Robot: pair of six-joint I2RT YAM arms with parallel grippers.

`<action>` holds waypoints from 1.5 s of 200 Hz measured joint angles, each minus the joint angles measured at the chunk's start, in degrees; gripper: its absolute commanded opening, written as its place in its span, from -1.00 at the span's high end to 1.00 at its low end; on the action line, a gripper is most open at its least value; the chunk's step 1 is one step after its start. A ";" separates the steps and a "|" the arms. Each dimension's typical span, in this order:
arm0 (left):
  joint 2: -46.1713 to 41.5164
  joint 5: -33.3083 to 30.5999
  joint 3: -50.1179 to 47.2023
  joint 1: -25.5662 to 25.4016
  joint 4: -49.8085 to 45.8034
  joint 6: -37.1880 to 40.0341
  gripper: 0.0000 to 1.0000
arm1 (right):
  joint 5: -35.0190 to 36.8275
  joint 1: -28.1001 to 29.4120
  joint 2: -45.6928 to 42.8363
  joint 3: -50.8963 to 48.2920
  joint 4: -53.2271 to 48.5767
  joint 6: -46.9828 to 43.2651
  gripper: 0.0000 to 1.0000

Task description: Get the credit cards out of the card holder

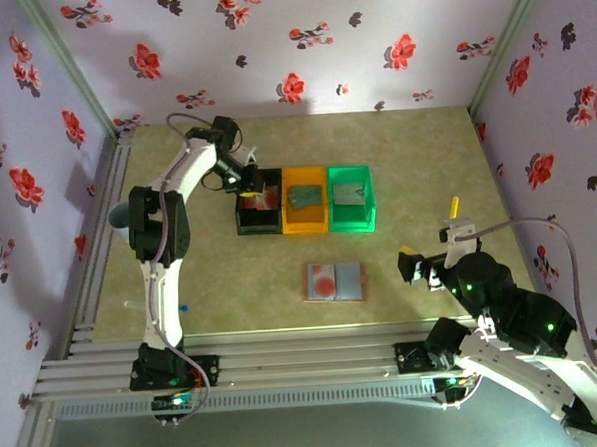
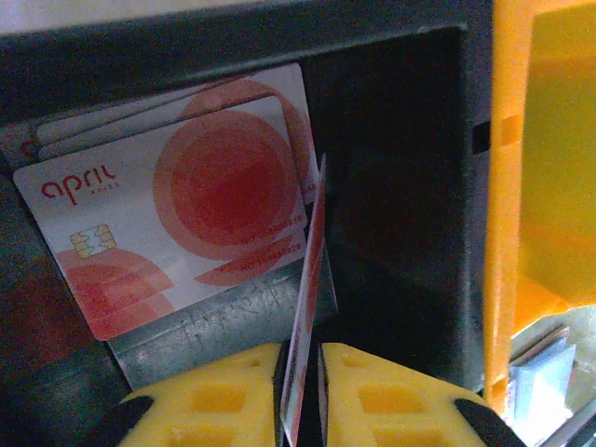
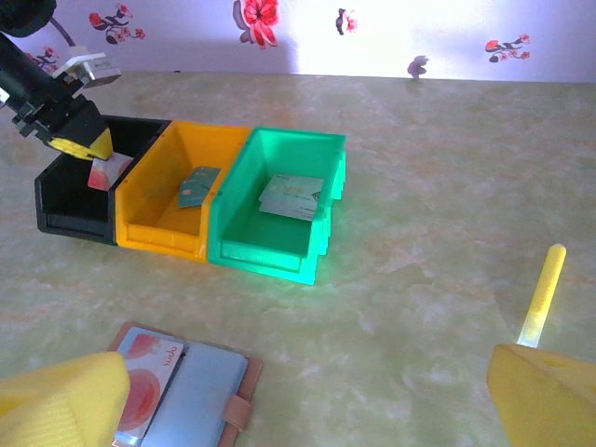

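My left gripper (image 1: 245, 186) (image 2: 300, 352) hangs over the black bin (image 1: 248, 224) (image 2: 391, 140). One of the credit cards (image 2: 312, 261) stands edge-on between its yellow fingers, resting on the left pad with a thin gap at the right pad, so the jaws are slightly open. Other credit cards (image 2: 177, 214), pale with red circles, lie flat on the bin floor. The card holder (image 1: 335, 281) (image 3: 200, 396) lies open on the table, blue-grey inside up, with a card (image 1: 323, 281) (image 3: 149, 372) in its left half. My right gripper (image 1: 432, 242) (image 3: 303, 414) stands wide open to its right, holding nothing.
An orange bin (image 1: 306, 223) (image 3: 158, 242) and a green bin (image 1: 351, 224) (image 3: 265, 256) stand right of the black one, the orange one holding a teal card, the green one a pale card. A thin yellow stick (image 3: 543, 293) lies on the table near my right gripper. Flowered walls close in three sides.
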 measured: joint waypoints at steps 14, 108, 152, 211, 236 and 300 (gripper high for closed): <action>0.00 0.00 0.48 0.00 -0.20 0.02 0.56 | 0.00 0.00 -0.09 0.00 0.00 0.00 -0.99; 0.00 -0.96 4.07 0.00 -1.11 -0.02 0.46 | 0.00 0.00 -0.68 -0.11 0.02 0.00 -0.99; 0.00 -1.07 6.91 0.00 -1.86 -0.09 0.44 | 0.00 0.00 -0.79 -0.11 0.00 0.00 -0.98; -1.90 -1.33 11.98 -0.07 -2.54 -2.21 0.16 | 0.00 0.00 -1.05 -0.13 0.00 0.02 -0.99; -6.88 -1.77 12.00 -0.42 -1.73 -3.26 0.08 | 0.02 0.00 -1.11 -0.15 0.00 0.00 -0.99; -31.69 -10.16 -2.67 -5.62 7.48 -8.68 -0.48 | 0.00 -0.17 -1.11 -0.22 0.02 0.00 -0.99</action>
